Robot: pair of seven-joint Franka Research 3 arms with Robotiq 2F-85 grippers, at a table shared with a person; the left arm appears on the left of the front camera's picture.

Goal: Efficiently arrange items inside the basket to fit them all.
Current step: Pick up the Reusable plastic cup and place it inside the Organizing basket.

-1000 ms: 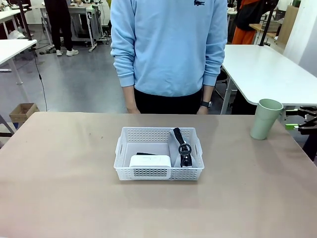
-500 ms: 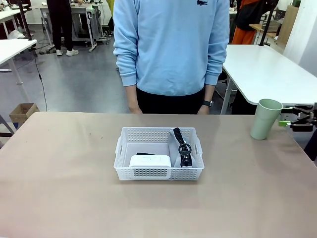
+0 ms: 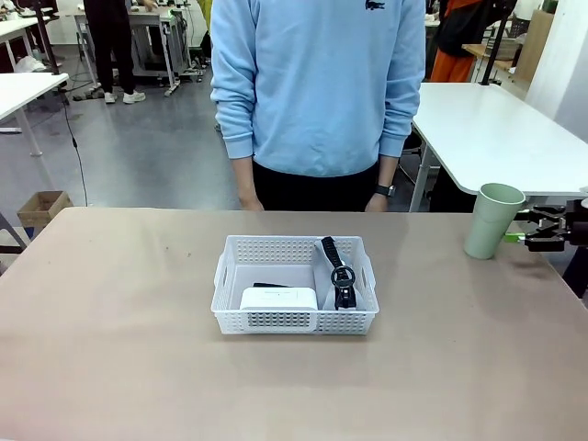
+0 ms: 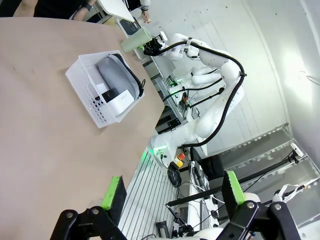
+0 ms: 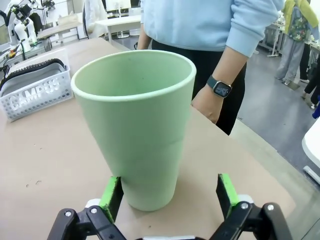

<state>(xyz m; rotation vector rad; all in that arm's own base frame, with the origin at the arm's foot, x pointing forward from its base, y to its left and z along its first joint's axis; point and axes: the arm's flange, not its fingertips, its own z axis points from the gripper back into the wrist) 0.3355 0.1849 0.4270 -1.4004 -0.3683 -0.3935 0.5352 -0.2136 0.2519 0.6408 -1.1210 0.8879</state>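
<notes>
Basket (image 3: pixel 294 320) sits mid-table (image 3: pixel 119 322). Inside we note the box (image 3: pixel 278 298) at 7 o'clock against the near wall. A black sliver of stapler (image 3: pixel 268 286) shows just behind it, and the pouch (image 3: pixel 322 274) stands on edge along the 3 o'clock side.

Cup (image 3: pixel 493 220) is upright on the table at 2 o'clock from the basket, well apart. Right gripper (image 5: pixel 168 197) is at the cup's 3 o'clock, fingers spread either side of its lower half, not pinching. One pad is just beside the wall, the other apart.

Left gripper (image 4: pixel 172 190) has its fingers spread and empty, near the table's edge.

Person (image 3: pixel 317 92) stands at 12 o'clock.
</notes>
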